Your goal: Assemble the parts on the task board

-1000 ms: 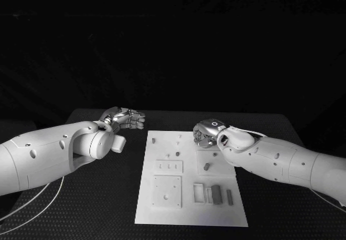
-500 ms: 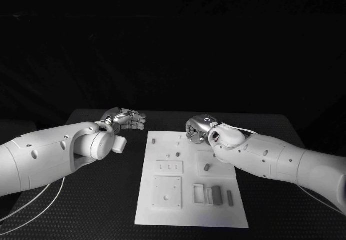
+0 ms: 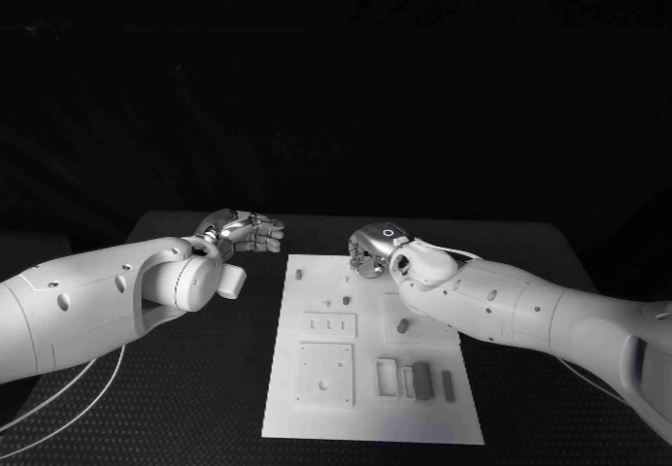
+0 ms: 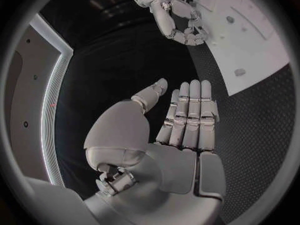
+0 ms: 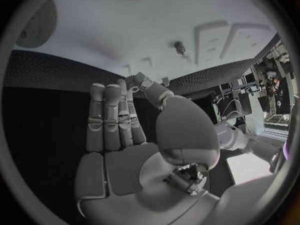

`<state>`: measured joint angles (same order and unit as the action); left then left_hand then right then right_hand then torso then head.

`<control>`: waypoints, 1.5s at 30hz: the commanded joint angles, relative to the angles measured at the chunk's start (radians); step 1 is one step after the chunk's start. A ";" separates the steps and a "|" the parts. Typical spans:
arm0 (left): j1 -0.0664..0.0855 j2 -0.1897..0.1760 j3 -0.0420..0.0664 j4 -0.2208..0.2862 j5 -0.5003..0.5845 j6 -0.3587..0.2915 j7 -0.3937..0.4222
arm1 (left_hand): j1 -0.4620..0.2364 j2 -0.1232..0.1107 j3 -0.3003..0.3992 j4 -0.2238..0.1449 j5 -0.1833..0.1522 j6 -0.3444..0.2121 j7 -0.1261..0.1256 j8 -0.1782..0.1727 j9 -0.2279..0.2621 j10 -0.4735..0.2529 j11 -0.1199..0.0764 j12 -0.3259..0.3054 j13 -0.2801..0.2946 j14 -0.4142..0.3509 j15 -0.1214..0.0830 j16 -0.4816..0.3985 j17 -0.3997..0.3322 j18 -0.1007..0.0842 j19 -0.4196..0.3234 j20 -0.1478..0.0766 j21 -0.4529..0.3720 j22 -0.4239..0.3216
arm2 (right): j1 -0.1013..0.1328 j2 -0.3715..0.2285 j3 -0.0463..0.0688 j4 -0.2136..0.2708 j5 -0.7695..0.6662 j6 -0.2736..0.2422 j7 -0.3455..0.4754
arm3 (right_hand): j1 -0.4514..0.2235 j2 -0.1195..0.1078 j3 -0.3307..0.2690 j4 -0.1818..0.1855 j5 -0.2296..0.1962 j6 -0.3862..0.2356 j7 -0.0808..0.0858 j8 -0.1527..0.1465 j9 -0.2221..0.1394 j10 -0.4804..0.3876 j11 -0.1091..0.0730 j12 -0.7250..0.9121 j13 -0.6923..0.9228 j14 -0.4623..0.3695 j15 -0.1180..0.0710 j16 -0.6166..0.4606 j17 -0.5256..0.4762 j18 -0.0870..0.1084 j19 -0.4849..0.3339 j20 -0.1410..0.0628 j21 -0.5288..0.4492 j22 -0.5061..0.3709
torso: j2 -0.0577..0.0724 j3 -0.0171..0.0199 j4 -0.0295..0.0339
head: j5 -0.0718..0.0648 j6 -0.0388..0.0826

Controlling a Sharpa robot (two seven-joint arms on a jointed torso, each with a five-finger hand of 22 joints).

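Silver fingers of the right hand (image 3: 373, 250) are seen at the far edge of the task board (image 3: 325, 413), near its twelve o'clock end in the head view. In the right wrist view the right hand (image 5: 125, 135) is shown with index finger bent to meet the thumb, a small part pinched between their tips; it is judged closed and holding. Directly beyond its fingertips the white board surface is spread, with a small peg-like part (image 5: 180, 47) standing on it, a little past the thumb side.

In the head view, small parts (image 3: 345, 283) are dotted on the board at about six to seven o'clock from the right hand, close by. Three elongated grey parts (image 3: 421, 381) are laid side by side near the board's five o'clock corner, long axes running twelve to six, well apart from both hands.

The left hand (image 3: 247, 231) is held off the board, over the black table (image 3: 183, 388) at the board's ten o'clock corner. In the left wrist view its fingers (image 4: 190, 117) are extended together and nothing is gripped.

The right hand is judged the nearer to the small far-end parts, so the next reach is likely its own.
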<state>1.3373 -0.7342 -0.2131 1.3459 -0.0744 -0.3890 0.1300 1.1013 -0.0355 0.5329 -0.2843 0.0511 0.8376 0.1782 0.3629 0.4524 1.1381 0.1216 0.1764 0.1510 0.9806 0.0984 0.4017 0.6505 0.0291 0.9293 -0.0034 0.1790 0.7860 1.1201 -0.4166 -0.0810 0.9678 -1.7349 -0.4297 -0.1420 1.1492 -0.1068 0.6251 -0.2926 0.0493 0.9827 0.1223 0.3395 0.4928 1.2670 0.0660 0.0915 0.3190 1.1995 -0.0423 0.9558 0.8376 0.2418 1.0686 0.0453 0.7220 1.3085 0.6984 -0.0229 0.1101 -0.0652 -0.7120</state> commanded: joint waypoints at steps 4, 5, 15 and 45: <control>0.006 0.000 0.001 0.005 -0.006 0.013 0.007 | -0.003 -0.004 -0.007 -0.002 0.006 -0.001 0.002 -0.006 -0.001 -0.001 0.004 -0.004 0.000 0.005 0.000 -0.005 0.002 0.006 0.008 0.002 -0.006 0.001 | 0.000 0.012 0.000 -0.017 -0.017 0.009 0.000 | -0.010 0.000 0.002 0.005 0.001 0.005 0.003 0.002 -0.002 0.006 0.003 -0.002 -0.002 0.001 0.001 0.005 -0.001 0.020 0.004 -0.005 0.006 0.021 | 0.008 -0.0030 0.0095 | -0.008 0.000; 0.007 0.001 0.001 0.004 -0.006 0.013 0.007 | -0.003 -0.004 -0.007 -0.002 0.006 -0.001 0.002 -0.006 -0.001 -0.001 0.004 -0.004 0.000 0.005 0.000 -0.005 0.002 0.006 0.008 0.002 -0.006 0.001 | 0.000 0.015 0.000 -0.020 -0.017 0.010 0.001 | -0.010 0.000 0.002 0.005 0.001 0.005 0.003 0.002 -0.002 0.006 0.003 -0.002 -0.002 0.000 0.001 0.005 -0.002 0.020 0.004 -0.005 0.006 0.021 | 0.008 -0.0035 0.0094 | -0.008 0.000; 0.014 0.004 0.002 0.013 -0.007 0.014 0.006 | -0.003 -0.005 -0.007 -0.002 0.006 -0.001 0.002 -0.006 -0.001 -0.001 0.004 -0.005 0.000 0.005 0.000 -0.006 0.002 0.006 0.008 0.002 -0.007 0.001 | -0.001 0.033 -0.001 -0.052 -0.028 0.008 -0.001 | -0.012 0.001 0.003 0.005 0.001 0.005 0.003 0.001 -0.002 0.006 0.003 -0.003 -0.003 0.000 0.002 0.005 -0.002 0.020 0.004 -0.005 0.006 0.021 | 0.015 -0.0041 0.0193 | -0.009 -0.001; 0.016 0.006 0.002 0.012 -0.009 0.013 0.005 | -0.002 -0.006 -0.008 -0.001 0.006 0.000 0.002 -0.007 -0.001 -0.001 0.005 -0.007 0.000 0.006 0.000 -0.008 0.005 0.005 0.008 0.002 -0.008 0.001 | -0.002 0.039 -0.002 -0.066 -0.055 0.015 -0.006 | -0.012 -0.007 0.005 0.003 0.001 0.006 0.003 0.000 -0.003 0.008 0.003 -0.004 -0.006 -0.002 0.002 0.009 -0.004 0.020 0.002 -0.006 0.010 0.021 | 0.021 -0.0103 0.0200 | -0.005 -0.004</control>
<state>1.3517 -0.7302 -0.2124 1.3552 -0.0783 -0.3886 0.1283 1.1013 -0.0355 0.5302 -0.2870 0.0511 0.8376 0.1782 0.3591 0.4526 1.1381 0.1216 0.1765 0.1510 0.9806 0.0984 0.3979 0.6541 0.0285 0.9293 -0.0034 0.1750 0.7860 1.1187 -0.3788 -0.0829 0.9022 -1.7719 -0.4255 -0.1435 1.1410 -0.1068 0.6251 -0.2926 0.0493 0.9821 0.1226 0.3367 0.4894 1.2706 0.0696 0.0915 0.3137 1.1993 -0.0422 0.9593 0.8347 0.2419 1.0698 0.0471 0.7282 1.3084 0.7192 -0.0324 0.1315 -0.0702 -0.7168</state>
